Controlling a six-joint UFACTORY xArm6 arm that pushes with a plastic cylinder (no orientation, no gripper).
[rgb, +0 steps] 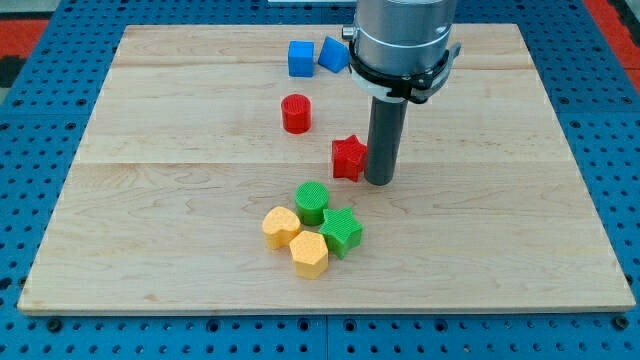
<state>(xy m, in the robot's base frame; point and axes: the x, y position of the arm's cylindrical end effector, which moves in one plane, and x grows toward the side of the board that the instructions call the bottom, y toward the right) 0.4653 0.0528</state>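
My tip (380, 182) rests on the wooden board (150, 150) just to the right of a red star block (348, 157), touching it or nearly so. A red cylinder (295, 114) stands up and to the left of the star. Below the tip sits a tight cluster: a green cylinder (312, 202), a green star block (342, 231), a yellow heart-like block (280, 227) and a yellow hexagonal block (309, 253). Near the view's top, a blue cube (300, 58) and a blue triangular block (332, 54) lie side by side, left of the arm's body.
The board lies on a blue perforated table (40, 100). The arm's grey cylindrical body (402, 40) hangs over the board's top middle and hides part of it.
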